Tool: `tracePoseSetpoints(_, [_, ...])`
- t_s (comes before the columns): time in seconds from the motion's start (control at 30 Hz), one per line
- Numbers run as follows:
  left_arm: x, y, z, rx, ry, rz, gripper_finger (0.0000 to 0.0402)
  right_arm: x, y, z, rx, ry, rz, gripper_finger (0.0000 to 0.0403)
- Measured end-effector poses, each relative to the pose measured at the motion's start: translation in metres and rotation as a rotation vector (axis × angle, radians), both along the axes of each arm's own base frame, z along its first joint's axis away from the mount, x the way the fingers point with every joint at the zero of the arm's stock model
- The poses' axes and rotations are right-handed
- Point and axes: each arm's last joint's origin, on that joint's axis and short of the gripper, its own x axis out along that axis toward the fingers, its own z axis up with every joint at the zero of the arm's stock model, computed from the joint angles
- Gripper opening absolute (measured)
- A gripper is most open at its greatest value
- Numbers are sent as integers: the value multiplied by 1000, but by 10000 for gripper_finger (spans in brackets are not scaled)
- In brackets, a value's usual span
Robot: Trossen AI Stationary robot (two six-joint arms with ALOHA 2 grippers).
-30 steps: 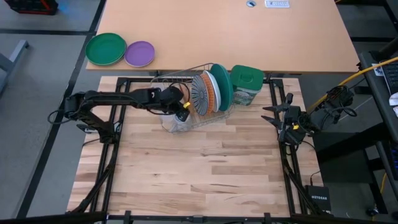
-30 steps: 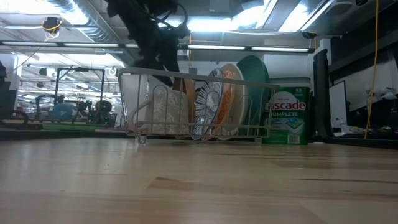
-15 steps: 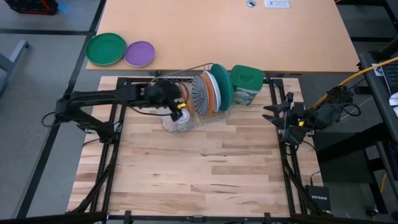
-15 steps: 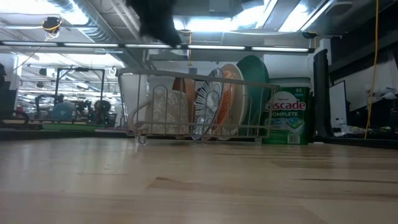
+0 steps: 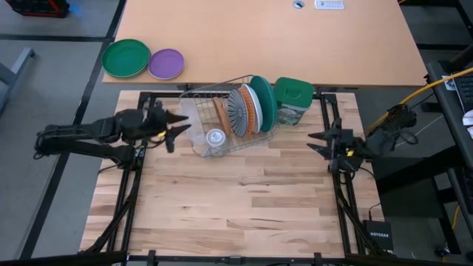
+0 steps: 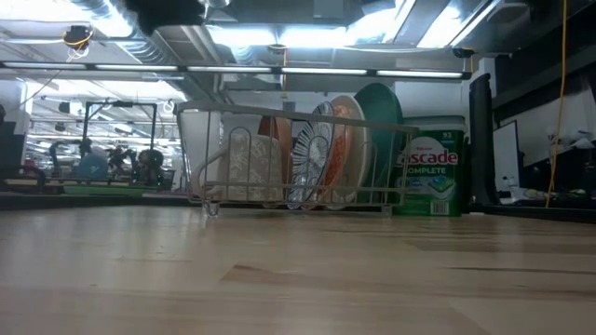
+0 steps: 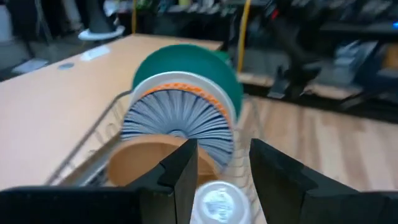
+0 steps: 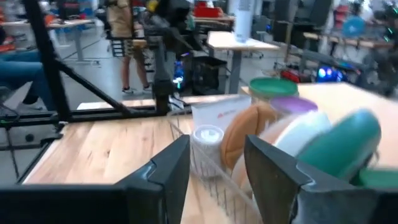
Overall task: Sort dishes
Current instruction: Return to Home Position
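A wire dish rack [image 5: 198,111] stands at the table's far middle. In it several plates stand on edge in a row: brown [image 5: 219,114], teal-and-white striped [image 5: 237,109], orange speckled [image 5: 251,111], white [image 5: 256,96] and large teal [image 5: 264,102]. They also show in the left wrist view: teal [image 7: 193,65], striped [image 7: 177,121], brown [image 7: 143,165]. My left gripper [image 5: 174,127] [image 7: 221,177] is open and empty, left of the rack. My right gripper [image 5: 313,140] [image 8: 217,168] is open and empty at the table's right edge.
A clear cup [image 5: 215,137] sits at the rack's near end. A green lidded canister [image 5: 293,97] stands right of the rack. A bright-green plate [image 5: 126,58] and a purple plate [image 5: 165,63] lie on the far desk. Bare wood lies in front of the rack.
My left gripper has drawn back from the rack toward the table's left edge and has risen to the top edge of the low view. The plates stay standing in the rack.
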Motion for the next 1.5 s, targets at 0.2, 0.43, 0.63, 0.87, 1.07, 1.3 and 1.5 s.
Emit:
tracePoseSetpoints(0.2, [-25,-9,-44,0,-144,-57,136,9,5,-57,110,-34,-96,156])
tracePoseSetpoints(0.43, [-60,-8,-65,10,-267,13,136,6,2,-93,185,-97,-104,156])
tracePoseSetpoints(0.63, [-91,-8,-69,0,-390,23,136,-9,-10,-89,195,-161,-116,156])
tracePoseSetpoints(0.87, [-91,-8,-87,-50,-239,34,136,-16,-16,-85,140,-178,-133,156])
tracePoseSetpoints(1.07, [-93,-8,-100,-144,-156,71,136,-15,-15,-93,98,-112,-97,156])
tracePoseSetpoints(1.3, [-94,-5,-100,-146,-175,168,136,-6,-2,-113,115,-132,120,156])
tracePoseSetpoints(1.5, [-94,-5,-100,-162,-187,177,136,3,0,-128,71,-295,129,156])
